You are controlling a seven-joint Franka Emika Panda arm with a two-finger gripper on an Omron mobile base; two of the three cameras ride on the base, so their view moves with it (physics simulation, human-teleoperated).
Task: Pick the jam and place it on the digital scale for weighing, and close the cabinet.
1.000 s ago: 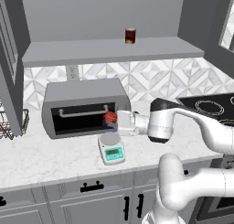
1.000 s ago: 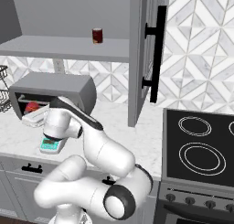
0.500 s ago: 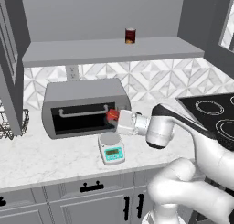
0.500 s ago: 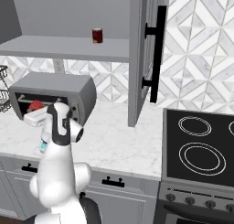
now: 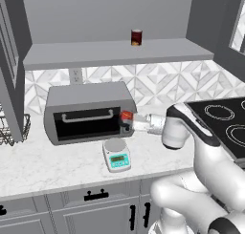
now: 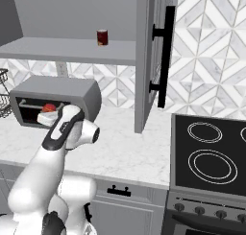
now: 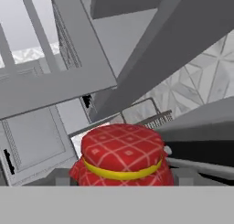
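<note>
Jam (image 5: 126, 116) sits clamped in the end effector (image 5: 128, 122), carried in the air in front of the toaster oven (image 5: 88, 112) and above the scale (image 5: 116, 154), which stands on the worktop (image 5: 57, 168) just before the oven. Over the last second the jar has moved right by about its own width while the arm behind it has swung: the elbow has dropped and come round to the left in the left base view, so the hand now reaches toward the jar almost level. That reads as re-posing for the lowering rather than progress in the carry itself; the jar is not yet on the platter. In the hand view the jam's red checked top (image 7: 122, 150) with its yellow band crowds the lower middle, and the fingers are mostly covered by it. The scale is blocked by the arm in the right base view, so how well the jar lines up over the platter is hard to judge. The cabinet door (image 6: 153, 61) stands open, its black handle (image 6: 165, 56) facing the stove (image 6: 211, 152). A dark red can (image 5: 136, 37) stands on the shelf (image 5: 115, 54).
</note>
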